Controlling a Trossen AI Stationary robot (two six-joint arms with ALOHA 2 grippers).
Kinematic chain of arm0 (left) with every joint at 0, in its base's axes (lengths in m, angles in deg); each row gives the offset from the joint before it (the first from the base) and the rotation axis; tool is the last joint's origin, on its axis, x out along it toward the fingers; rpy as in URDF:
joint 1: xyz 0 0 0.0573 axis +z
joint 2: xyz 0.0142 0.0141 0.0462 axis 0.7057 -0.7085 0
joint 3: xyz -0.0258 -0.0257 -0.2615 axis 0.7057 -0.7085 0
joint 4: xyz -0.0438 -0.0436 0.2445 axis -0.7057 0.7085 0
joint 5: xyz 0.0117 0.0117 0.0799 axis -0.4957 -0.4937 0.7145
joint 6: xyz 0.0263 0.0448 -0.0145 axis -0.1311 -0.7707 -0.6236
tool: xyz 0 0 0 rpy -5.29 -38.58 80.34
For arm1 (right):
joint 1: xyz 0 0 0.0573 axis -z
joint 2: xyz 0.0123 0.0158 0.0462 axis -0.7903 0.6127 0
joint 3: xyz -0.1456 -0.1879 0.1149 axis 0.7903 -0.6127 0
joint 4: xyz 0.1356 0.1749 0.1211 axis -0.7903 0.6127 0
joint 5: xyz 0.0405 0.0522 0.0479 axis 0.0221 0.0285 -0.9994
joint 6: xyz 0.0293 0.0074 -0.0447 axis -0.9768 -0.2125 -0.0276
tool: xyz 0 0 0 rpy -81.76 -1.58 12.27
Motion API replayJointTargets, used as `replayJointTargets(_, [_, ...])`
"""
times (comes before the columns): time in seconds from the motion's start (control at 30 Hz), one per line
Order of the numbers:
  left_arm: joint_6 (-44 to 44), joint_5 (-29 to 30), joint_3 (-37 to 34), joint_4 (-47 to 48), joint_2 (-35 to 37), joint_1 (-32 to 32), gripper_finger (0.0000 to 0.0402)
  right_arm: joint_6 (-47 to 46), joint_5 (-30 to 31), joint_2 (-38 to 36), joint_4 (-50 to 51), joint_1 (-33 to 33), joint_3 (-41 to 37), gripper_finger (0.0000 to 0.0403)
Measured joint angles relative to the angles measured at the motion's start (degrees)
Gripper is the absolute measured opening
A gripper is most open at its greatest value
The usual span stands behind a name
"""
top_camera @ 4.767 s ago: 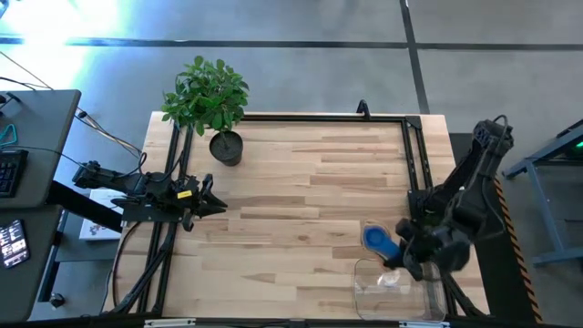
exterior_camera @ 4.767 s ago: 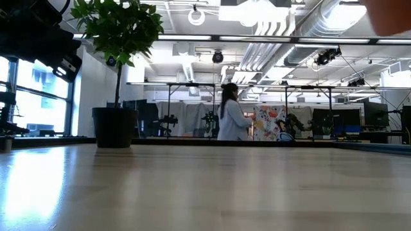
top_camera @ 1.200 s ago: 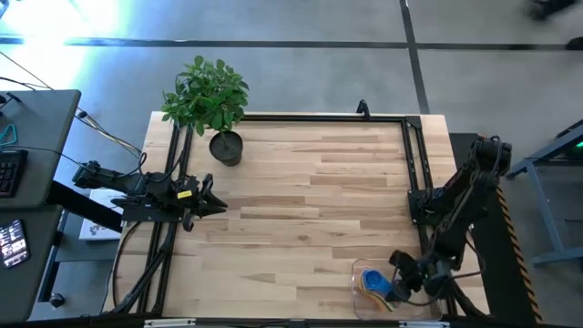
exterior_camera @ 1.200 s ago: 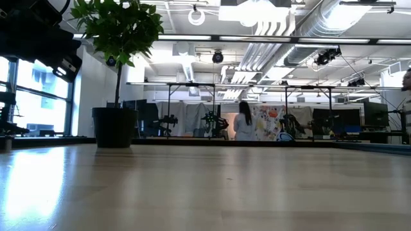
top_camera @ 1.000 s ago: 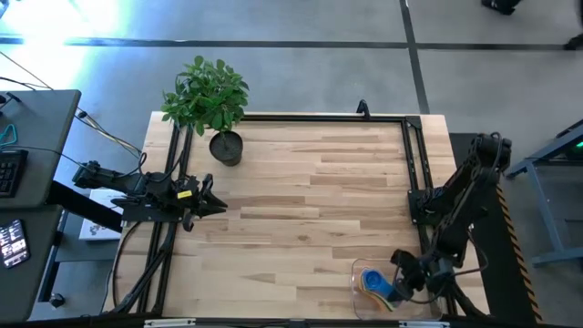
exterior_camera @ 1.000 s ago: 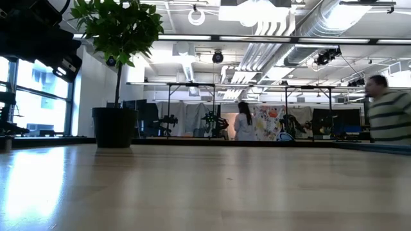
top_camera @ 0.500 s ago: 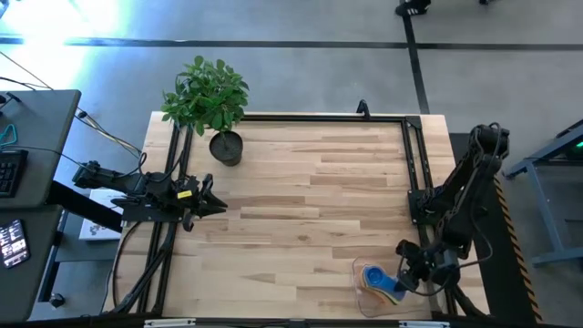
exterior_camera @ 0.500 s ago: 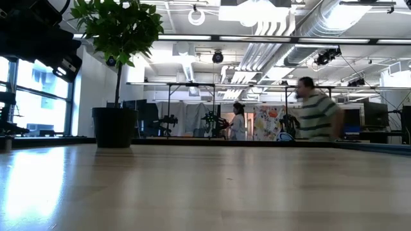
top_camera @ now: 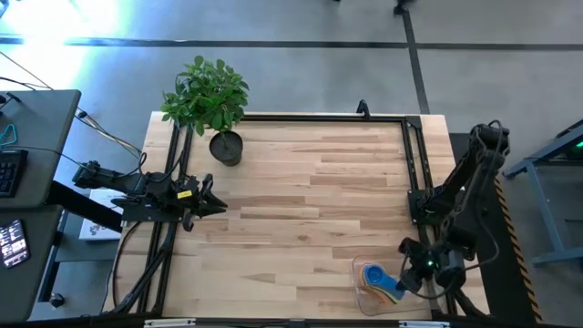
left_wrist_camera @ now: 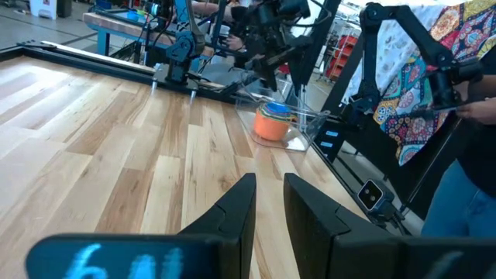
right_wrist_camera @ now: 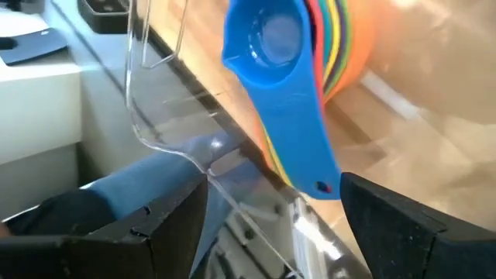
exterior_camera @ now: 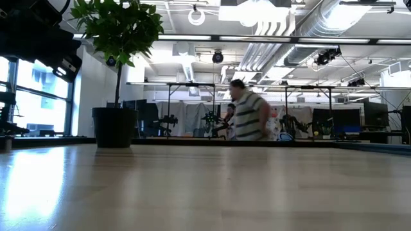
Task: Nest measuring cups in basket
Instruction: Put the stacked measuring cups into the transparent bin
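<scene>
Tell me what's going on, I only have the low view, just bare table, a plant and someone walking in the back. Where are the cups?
Observer: The measuring cups sit stacked inside the basket, at the table's near right corner.
Operator: Is the right arm holding them?
Observer: No. The right gripper is open, its fingers either side of the blue cup handle, not touching it.
Operator: Which cup is on top?
Observer: The blue one, nested over the orange cup and the rest.
Operator: And the left arm?
Observer: The left gripper waits at the table's left edge, fingers nearly together, holding nothing.
</scene>
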Motion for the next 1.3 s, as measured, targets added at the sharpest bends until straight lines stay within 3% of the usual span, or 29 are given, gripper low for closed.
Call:
replayJointTargets(0.3, [0.0,0.0,0.0,0.0,0.0,0.0,0.0058,-0.1,-1.9,0.0,26.8,0.0,10.5,0.0284])
replayJointTargets(0.43, [0.0,0.0,0.0,0.0,0.0,0.0,0.0058,0.0,-3.7,0.0,33.4,0.7,11.6,0.0284])
replayJointTargets(0.63, [0.0,0.0,0.0,0.0,0.0,0.0,0.0058,6.4,-6.6,3.1,30.8,4.1,11.2,0.0268])
replayJointTargets(0.83, [0.0,0.0,0.0,0.0,0.0,0.0,0.0058,9.5,-12.4,8.1,28.8,6.4,11.1,0.0211])
replayJointTargets(1.07, [0.0,0.0,0.0,0.0,0.0,0.0,0.0058,7.5,-11.5,11.7,26.7,6.4,11.1,0.0128])
replayJointTargets(1.3, [0.0,0.0,0.0,0.0,0.0,0.0,0.0058,7.5,-11.4,15.2,22.9,6.4,11.1,0.0081])
